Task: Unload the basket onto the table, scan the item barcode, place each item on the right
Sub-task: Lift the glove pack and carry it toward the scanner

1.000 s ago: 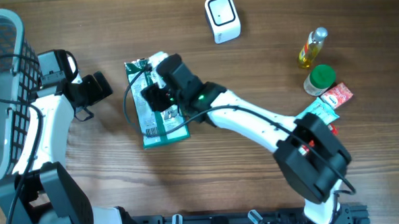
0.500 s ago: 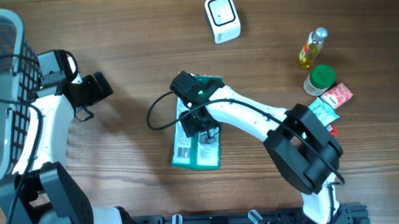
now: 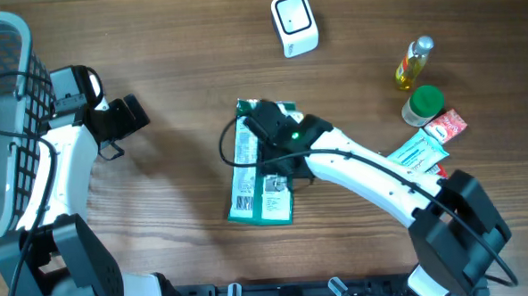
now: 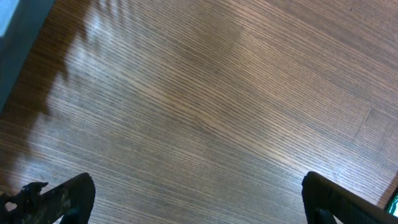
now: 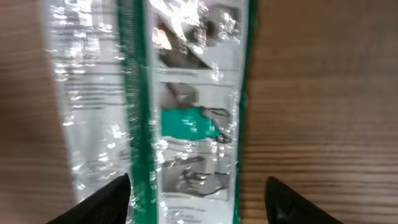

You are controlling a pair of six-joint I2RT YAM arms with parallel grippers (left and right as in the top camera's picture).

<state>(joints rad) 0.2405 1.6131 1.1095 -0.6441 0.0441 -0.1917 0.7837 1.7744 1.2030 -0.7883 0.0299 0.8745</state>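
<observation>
Green and silver packet lies flat on the wooden table, on the robot's side of the white scanner and a little left of it, well apart from it. Long axis runs roughly toward the scanner. White printed panel at the corner farthest from the scanner; print too small to read.

Right gripper hangs over the half of the packet nearer the scanner. In the wrist view the packet is blurred below and the right gripper is released: jaws spread, one finger over the packet's silver side, the other over bare wood. Nothing held.

Left gripper sits far left of the scanner, near the grey basket. In its wrist view the left gripper is spread wide, only wood grain between the fingers.

Right of the scanner: oil bottle, green-lidded jar, red sachet, teal sachet, clustered together.
</observation>
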